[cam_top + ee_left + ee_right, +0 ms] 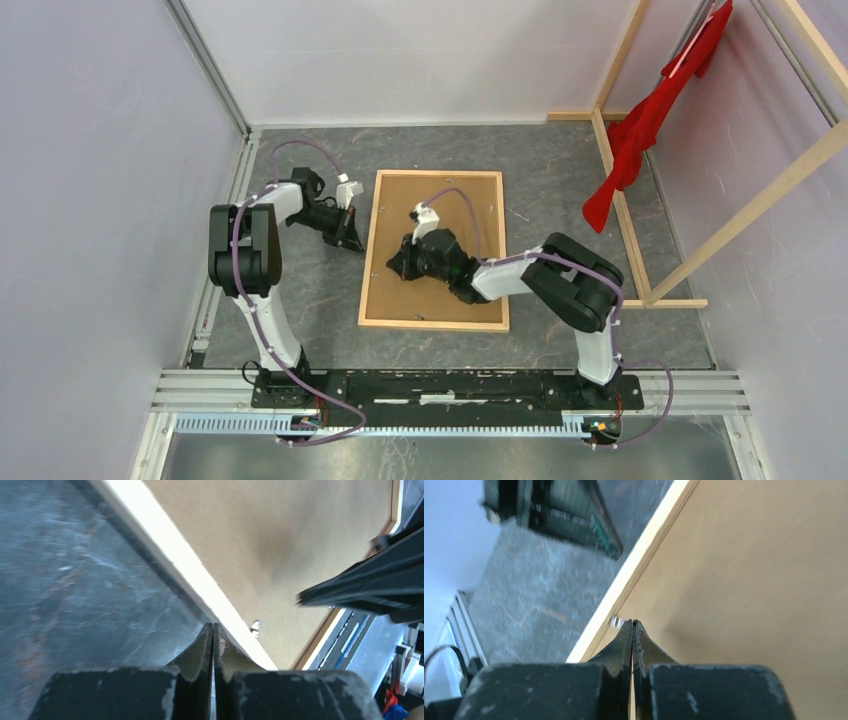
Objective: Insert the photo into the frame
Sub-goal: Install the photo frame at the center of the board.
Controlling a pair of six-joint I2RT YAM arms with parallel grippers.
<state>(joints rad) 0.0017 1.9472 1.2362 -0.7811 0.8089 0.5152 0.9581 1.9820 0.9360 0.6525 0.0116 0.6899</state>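
The frame (368,250) of thin light wood lies flat on the grey table, back up, with the plain brown backing board (445,200) filling it. The photo is hidden. My left gripper (352,240) is shut and empty, its tips (213,626) right at the outer side of the frame's left rim (170,555). My right gripper (397,268) is shut and empty, low over the backing board (749,570) just inside the same rim (639,560), its tips (632,622) beside a small metal tab (615,622). A metal tab (255,626) also shows in the left wrist view.
A rack of long wooden beams (622,205) stands at the right, with a red cloth (650,110) hanging on it. Pale walls close in the left, back and right sides. The arm bases sit on a metal rail (440,388) at the near edge.
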